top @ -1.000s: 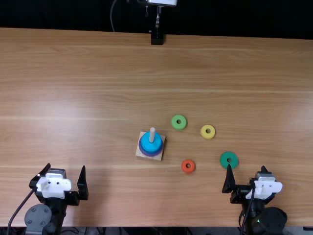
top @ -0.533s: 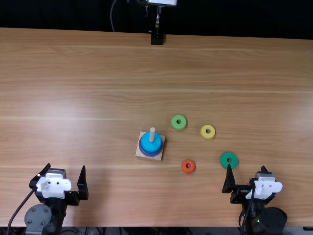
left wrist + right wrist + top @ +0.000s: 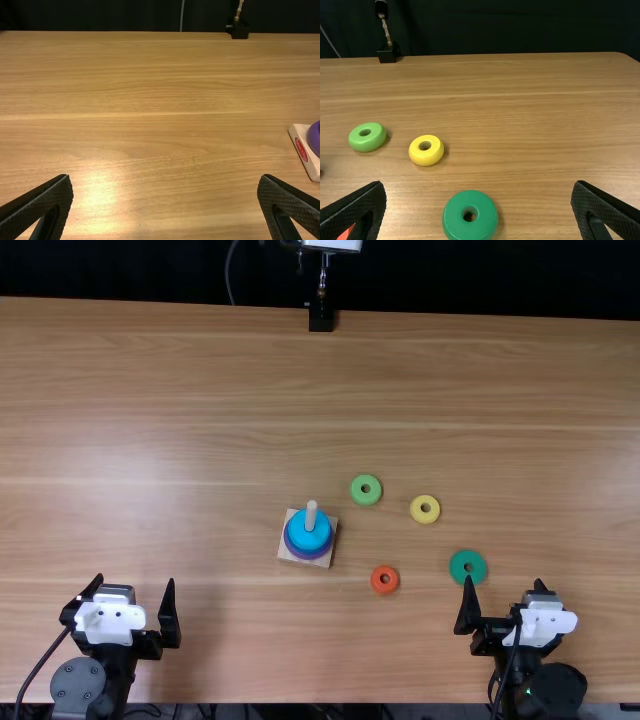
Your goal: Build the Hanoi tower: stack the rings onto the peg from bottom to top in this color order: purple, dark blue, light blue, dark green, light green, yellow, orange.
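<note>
While R black gripper is being held open nr table edge, centring on dk-green round ring is being advised.

Tabletop: light brown wood, grain running side to side, far right corner rounded. Black backdrop behind the far edge, faint vertical folds. Small stand at the far edge, about mid-width: black block base, thin metal stem, white part on top. Thin grey cable hangs just left of it, against the black. Light reflects off the wood as pale soft patches toward the left and right edges. Dark and grey strip below the near edge, details unclear.
</note>
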